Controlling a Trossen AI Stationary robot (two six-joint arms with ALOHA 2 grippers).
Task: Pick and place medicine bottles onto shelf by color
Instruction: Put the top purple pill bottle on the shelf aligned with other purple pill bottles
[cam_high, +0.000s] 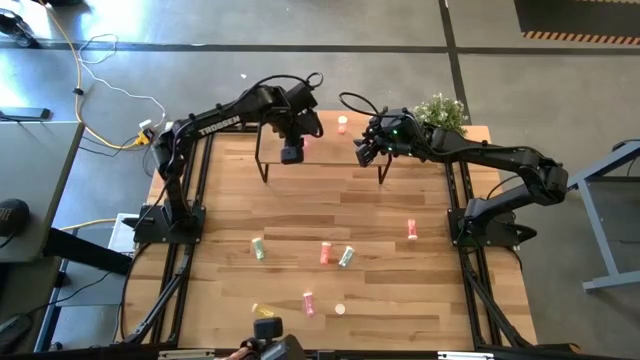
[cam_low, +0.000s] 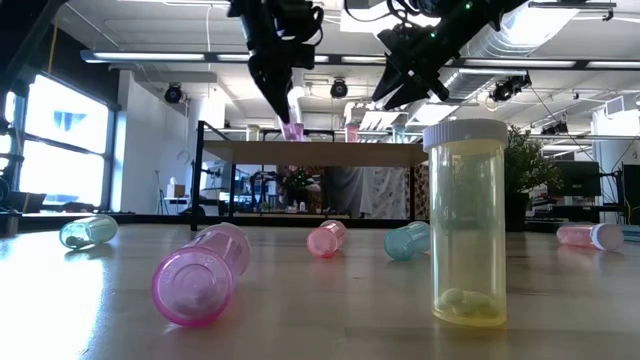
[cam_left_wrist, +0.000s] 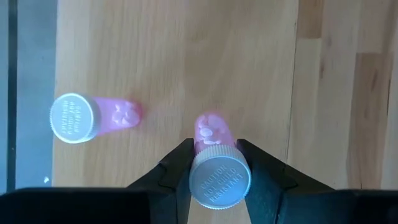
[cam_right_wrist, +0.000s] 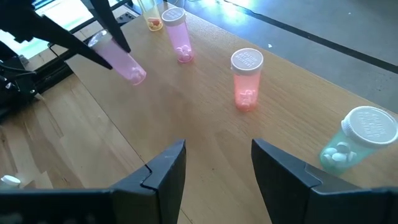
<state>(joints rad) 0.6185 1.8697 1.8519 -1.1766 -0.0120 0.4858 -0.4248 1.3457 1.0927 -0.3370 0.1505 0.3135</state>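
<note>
My left gripper hangs over the left part of the shelf, shut on a pink bottle with a white cap. The bottle is tilted above the board. A second pink bottle stands upright on the shelf beside it. My right gripper is open over the shelf's right part, holding nothing. Ahead of it on the board stand a red-orange bottle, a pale green one, the pink one and a yellow one. My left gripper pinches the pink bottle between its two fingers at the upper body just under the white cap. The fingers come steeply from above. The bottle is tilted, cap up, its bottom close to the shelf board; whether it touches I cannot tell.
On the plank table nearer the front lie several loose bottles: green, pink, green, pink and pink. A yellow one stands upright near the front edge. A potted plant stands by the shelf's far right corner.
</note>
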